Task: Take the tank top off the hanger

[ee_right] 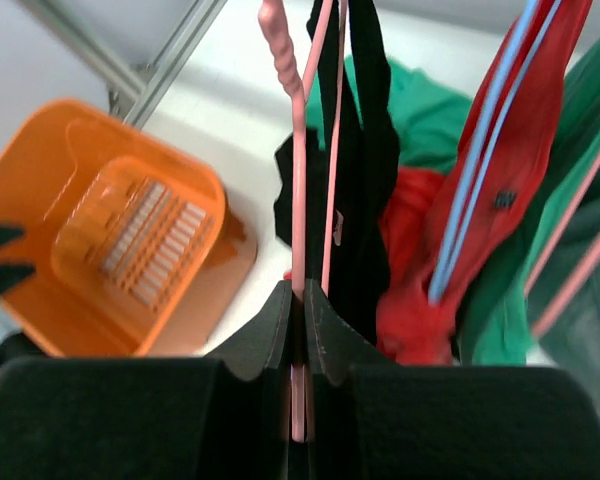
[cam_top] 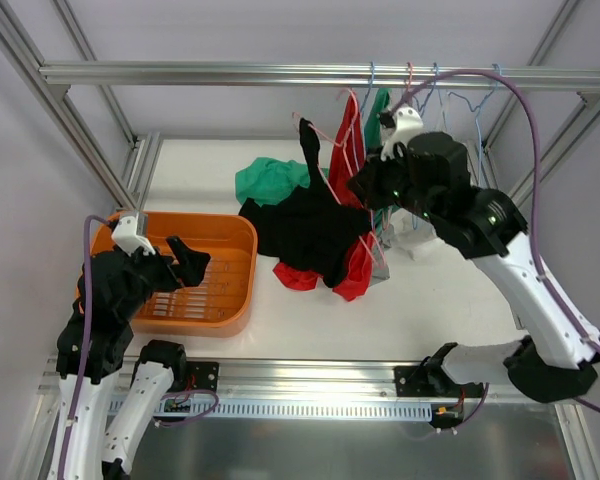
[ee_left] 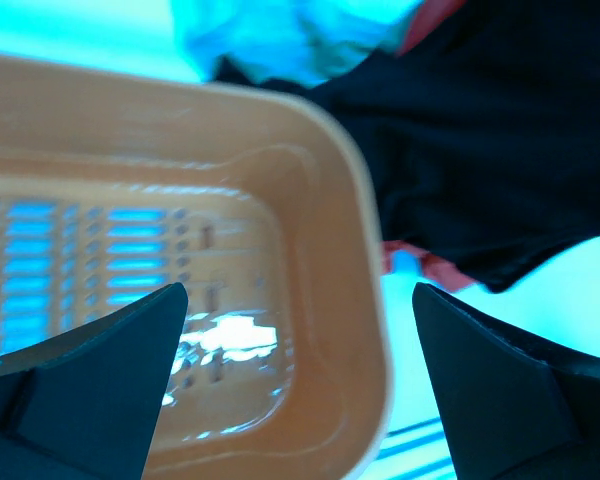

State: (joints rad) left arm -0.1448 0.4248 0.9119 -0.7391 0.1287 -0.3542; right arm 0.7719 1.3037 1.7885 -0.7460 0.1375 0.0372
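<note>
White table (cam_top: 460,300), orange basket (cam_top: 220,222), and a black tank top (cam_top: 305,228) caught on a pink hanger (ee_right: 299,180).
The tank top's body lies heaped on the table beside the basket, with one strap draped over the hanger. The right gripper (ee_right: 300,295) pinches the hanger's wire tightly. The left gripper (ee_left: 298,295) hovers over the basket, fingers spread wide and holding nothing.

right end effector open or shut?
Shut: the right end effector clamps the wire of the pink hanger, no gap visible in the wrist view.
</note>
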